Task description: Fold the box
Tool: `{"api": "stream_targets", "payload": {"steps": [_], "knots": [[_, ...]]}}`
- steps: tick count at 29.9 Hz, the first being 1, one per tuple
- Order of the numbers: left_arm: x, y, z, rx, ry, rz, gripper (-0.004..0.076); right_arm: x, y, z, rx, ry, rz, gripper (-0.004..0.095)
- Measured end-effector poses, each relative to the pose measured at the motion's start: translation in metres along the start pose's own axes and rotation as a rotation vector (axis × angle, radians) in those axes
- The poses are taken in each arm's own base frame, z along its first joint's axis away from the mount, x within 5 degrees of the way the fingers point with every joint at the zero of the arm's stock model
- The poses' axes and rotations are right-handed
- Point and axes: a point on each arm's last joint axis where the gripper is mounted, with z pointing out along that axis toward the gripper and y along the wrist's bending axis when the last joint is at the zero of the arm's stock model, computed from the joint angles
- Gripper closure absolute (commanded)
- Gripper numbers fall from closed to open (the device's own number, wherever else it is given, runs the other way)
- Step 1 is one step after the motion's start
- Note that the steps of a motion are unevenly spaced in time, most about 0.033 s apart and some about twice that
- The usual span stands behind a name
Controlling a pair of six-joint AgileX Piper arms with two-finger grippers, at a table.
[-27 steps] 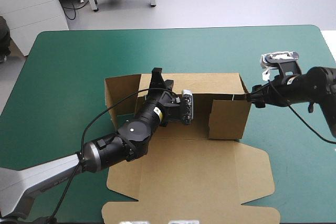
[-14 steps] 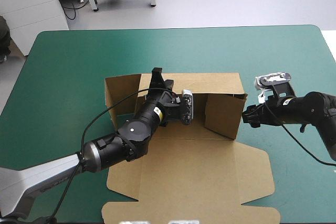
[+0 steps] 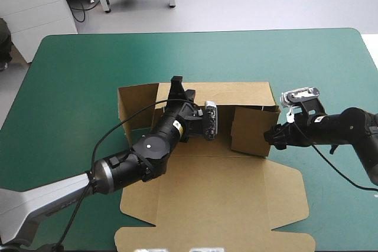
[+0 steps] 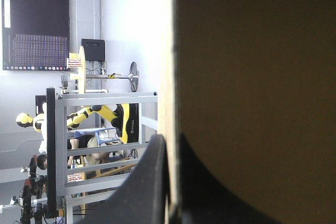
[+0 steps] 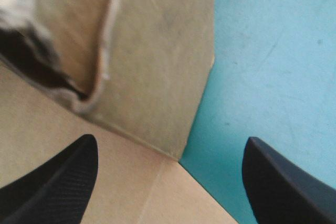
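Brown box [image 3: 207, 169] half-built in the middle of the table [image 3: 77, 75]: far wall [image 3: 230, 92] up, lid [image 3: 212, 216] flat, sides not yet tucked.
Left flap [image 3: 134, 110] splayed outward; left gripper [image 4: 169, 141] pinched tight on the far wall's top edge; right flap [image 3: 248, 131] swung inward; right gripper [image 3: 273, 136] spread wide at that flap's outer corner, gripping nothing.

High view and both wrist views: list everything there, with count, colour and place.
box: one, brown, middle of the table; far and side walls raised, lid flat toward the near edge.
table cover: one, teal-green, under the box.
left gripper: one, black fingers, shut on the box's far wall.
right gripper: one, black fingers, open, just outside the box's right wall.
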Motion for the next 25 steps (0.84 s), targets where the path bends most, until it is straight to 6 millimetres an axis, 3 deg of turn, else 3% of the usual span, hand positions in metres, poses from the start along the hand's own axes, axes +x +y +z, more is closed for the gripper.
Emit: {"api": "stream_targets", "payload": {"steps": [12, 25], "knots": [[-0.003, -0.001, -0.001, 0.003, -0.012, 0.005, 0.0756, -0.013, 0.007, 0.006, -0.106, -0.125, -0.076, 0.0251], [-0.005, -0.003, -0.002, 0.013, -0.027, -0.003, 0.0755, -0.015, 0.0, 0.017, -0.091, -0.112, -0.134, 0.0723]]}}
